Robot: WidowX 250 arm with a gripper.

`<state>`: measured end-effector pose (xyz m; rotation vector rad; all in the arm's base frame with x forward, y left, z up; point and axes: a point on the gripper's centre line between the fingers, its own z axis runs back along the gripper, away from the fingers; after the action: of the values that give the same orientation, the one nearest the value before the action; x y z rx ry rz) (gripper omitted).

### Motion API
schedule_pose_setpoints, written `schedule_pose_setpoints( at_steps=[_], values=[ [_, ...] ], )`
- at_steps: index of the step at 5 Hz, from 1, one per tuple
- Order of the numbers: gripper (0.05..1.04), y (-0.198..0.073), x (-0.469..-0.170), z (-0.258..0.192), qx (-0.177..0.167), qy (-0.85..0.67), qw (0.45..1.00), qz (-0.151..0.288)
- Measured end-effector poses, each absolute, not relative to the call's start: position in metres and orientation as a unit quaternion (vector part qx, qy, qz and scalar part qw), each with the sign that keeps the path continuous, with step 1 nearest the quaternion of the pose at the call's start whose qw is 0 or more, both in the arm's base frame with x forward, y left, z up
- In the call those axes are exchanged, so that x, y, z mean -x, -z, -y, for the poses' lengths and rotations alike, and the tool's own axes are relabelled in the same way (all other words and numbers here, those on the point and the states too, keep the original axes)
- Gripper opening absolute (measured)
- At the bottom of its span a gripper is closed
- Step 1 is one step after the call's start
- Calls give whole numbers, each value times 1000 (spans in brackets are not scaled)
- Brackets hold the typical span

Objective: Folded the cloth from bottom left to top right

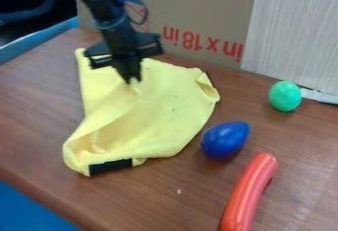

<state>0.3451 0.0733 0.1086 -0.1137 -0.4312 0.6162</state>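
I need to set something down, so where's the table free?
Table left of the yellow cloth is bare; so, but for a white speck, is the near patch between cloth and red stick. Crowded: around the blue toy, and at the gripper.

A big cardboard box [198, 8] stands behind the brown table [39, 111]; a pale, stripy board [290, 27] is upper right.

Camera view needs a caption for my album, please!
Black pincer down at a rumpled yellow cloth, with a blue toy, green toy ball and red toy sausage nearby.
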Motion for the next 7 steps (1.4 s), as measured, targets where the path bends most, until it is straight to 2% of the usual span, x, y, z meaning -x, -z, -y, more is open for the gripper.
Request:
schedule_pose_setpoints(
  at_steps=[2, 3, 4, 5, 6, 7],
  values=[
    [54, -117, -370, -37, 64, -313, 921, 222],
    [54, -107, -386, -18, 54, -318, 921, 220],
    [79, -110, -402, -10, 50, -332, 915, 223],
    [210, -109, -413, -1, 40, -327, 917, 223],
    [465, -109, -413, 2, 42, -330, 916, 223],
    [773, -110, -402, 4, 51, -312, 924, 215]
  ],
)
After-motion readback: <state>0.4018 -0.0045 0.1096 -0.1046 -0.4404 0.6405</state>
